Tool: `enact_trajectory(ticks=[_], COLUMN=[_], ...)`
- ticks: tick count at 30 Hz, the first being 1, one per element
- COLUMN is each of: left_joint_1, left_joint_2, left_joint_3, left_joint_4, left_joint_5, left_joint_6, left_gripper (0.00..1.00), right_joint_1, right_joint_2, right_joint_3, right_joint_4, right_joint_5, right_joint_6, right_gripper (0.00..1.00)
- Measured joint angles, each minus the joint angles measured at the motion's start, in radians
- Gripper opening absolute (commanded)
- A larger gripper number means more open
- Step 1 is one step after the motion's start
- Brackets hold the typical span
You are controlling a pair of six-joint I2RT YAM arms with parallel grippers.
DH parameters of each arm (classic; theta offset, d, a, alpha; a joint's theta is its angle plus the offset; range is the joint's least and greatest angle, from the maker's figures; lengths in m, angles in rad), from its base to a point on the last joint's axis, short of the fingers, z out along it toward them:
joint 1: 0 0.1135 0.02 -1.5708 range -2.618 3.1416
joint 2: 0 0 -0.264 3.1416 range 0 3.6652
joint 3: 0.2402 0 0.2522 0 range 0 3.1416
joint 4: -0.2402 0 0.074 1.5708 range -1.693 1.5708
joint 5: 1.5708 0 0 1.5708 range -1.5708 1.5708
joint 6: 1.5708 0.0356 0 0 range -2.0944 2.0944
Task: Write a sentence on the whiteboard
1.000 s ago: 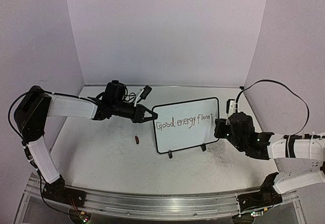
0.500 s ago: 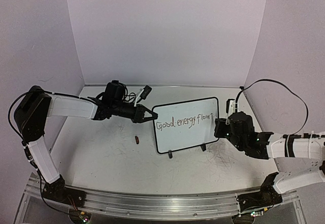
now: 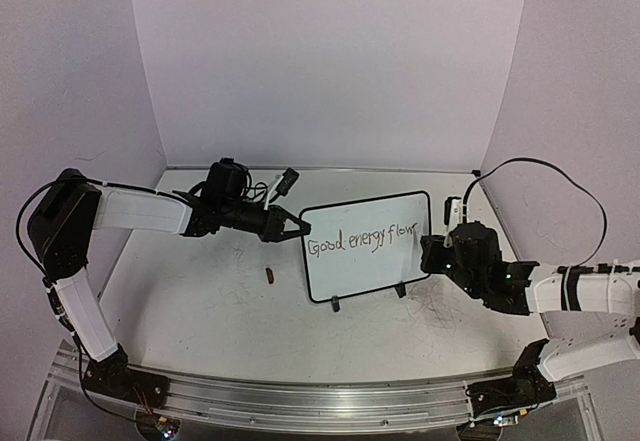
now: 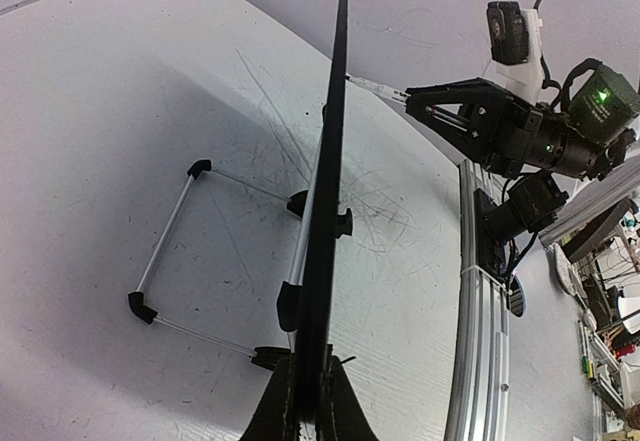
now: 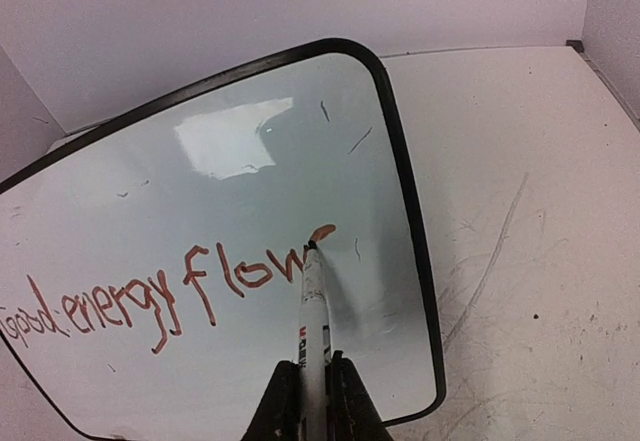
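Since 1 s ago the sentence (image 5: 120,311) gains a curl after "flow": final s underway. My right gripper (image 5: 312,386) clamps the marker (image 5: 315,311), left gripper (image 4: 308,406) pinches the whiteboard (image 5: 330,161)

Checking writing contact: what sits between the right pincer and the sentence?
A marker, gripped by the right pincer, its tip at the end of the sentence; right wrist view.

Start of the sentence (image 5: 160,306) and whiteboard (image 5: 250,191) corner past right wrist view's edge
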Motion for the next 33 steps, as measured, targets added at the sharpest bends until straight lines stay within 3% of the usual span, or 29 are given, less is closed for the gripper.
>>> enact_trajectory(ticks=[33], left_joint_1=[-0.001], left_joint_2=[0.0], left_joint_3=[0.0], left_joint_4=[0.0], left_joint_5=[0.0], left_joint_6=[0.0], left_gripper=[0.0], right_joint_1=[0.013], right_joint_2=[-0.011], right_joint_3=[-0.018], right_joint_4=[-0.039], right_joint_5=[0.003], right_joint_6=[0.05], right_gripper=[0.0])
